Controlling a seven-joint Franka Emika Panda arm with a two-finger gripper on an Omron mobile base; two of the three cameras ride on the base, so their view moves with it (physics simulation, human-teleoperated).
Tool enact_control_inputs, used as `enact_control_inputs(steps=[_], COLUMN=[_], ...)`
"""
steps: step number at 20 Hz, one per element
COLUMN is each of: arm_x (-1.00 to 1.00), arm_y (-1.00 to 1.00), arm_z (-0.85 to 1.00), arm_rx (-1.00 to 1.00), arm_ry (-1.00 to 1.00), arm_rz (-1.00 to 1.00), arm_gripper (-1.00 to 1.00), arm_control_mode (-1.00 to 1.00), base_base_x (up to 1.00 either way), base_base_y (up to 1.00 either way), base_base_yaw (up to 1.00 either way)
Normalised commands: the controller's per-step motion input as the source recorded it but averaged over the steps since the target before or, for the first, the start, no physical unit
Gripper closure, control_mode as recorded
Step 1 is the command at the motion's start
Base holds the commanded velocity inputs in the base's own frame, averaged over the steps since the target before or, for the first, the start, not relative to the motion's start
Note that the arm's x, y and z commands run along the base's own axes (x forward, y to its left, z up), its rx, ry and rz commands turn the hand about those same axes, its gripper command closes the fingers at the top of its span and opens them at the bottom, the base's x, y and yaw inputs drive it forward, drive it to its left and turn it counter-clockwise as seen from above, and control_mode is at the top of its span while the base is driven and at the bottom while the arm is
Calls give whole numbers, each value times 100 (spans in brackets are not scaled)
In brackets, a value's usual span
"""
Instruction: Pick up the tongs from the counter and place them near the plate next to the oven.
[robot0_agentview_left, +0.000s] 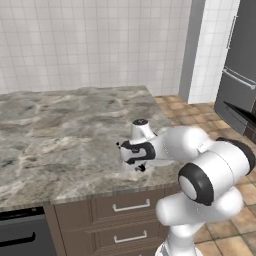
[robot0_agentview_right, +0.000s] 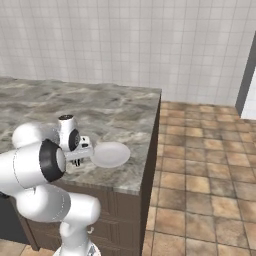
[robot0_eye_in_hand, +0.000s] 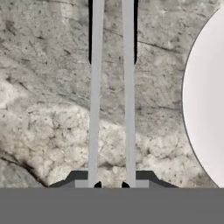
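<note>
Holding the tongs (robot0_eye_in_hand: 111, 87) tight in my jaws, their long arms ran straight ahead over the bench (robot0_eye_in_hand: 43, 109), just beside the plate (robot0_eye_in_hand: 208, 100).

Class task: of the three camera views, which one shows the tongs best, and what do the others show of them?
The hand view: the tongs run up the picture as two long grey arms over the counter, beside the plate. In the base views the arm blocks them; I cannot make them out there.

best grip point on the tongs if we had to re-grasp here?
Mid-length of the tongs, from straight above. Their two slim arms lie parallel and flat over the counter, so closing across both works; stay off the side facing the plate.
</note>
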Motion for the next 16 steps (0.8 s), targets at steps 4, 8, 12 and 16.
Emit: enact_control_inputs(steps=[4,8,12,16], arm_x=[0,0,8,11], arm_y=[2,0,-1,-1], arm_z=[-58,-13,0,0], arm_rx=[0,0,0,0], arm_ry=[0,-1,0,0], arm_rz=[-2,-5,-10,-13], arm_gripper=[100,100,100,100], arm_control_mode=[-100,-100,-100,-100], base_base_x=[0,0,0,0], base_base_y=[0,0,0,0], base_base_yaw=[0,0,0,0])
